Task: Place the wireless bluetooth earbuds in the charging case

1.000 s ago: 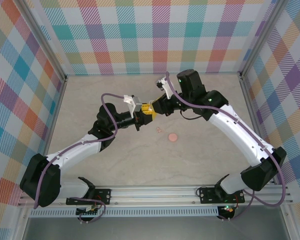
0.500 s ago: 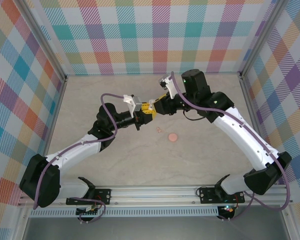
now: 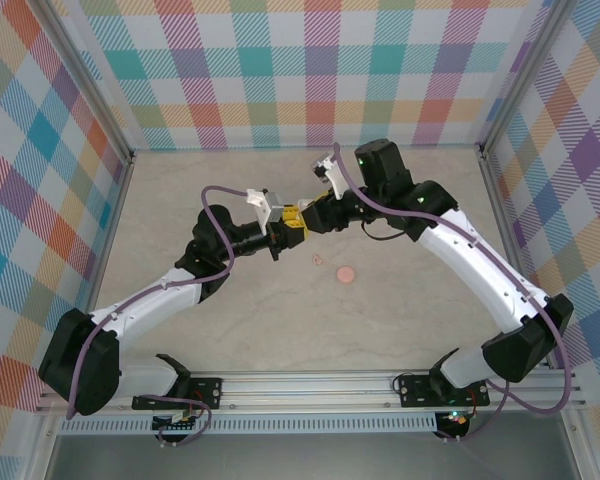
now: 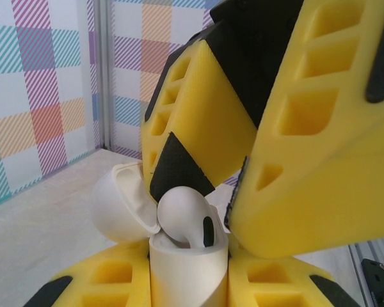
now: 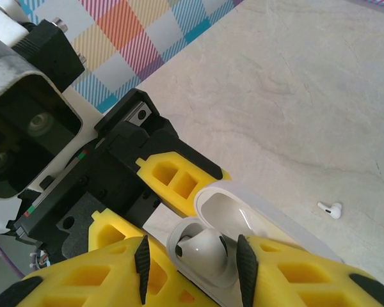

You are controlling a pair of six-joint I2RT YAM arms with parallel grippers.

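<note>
Top view, centre: your left gripper (image 3: 288, 228) and right gripper (image 3: 308, 216) meet nose to nose, and what they hold is too small to read.

Left wrist, bottom: left jaws pinch the charging case (image 4: 189, 272), lid open. The first earbud (image 4: 182, 216) looks half-seated, its socket hidden.

Right wrist, lower centre: right jaws stand spread either side of that earbud. It likely needs pressing home next. The second earbud (image 5: 329, 208) lies on the table (image 5: 294, 96), right edge.

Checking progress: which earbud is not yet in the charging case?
The earbud lying alone on the table. The other earbud sits in the open charging case, between the yellow fingers.
</note>
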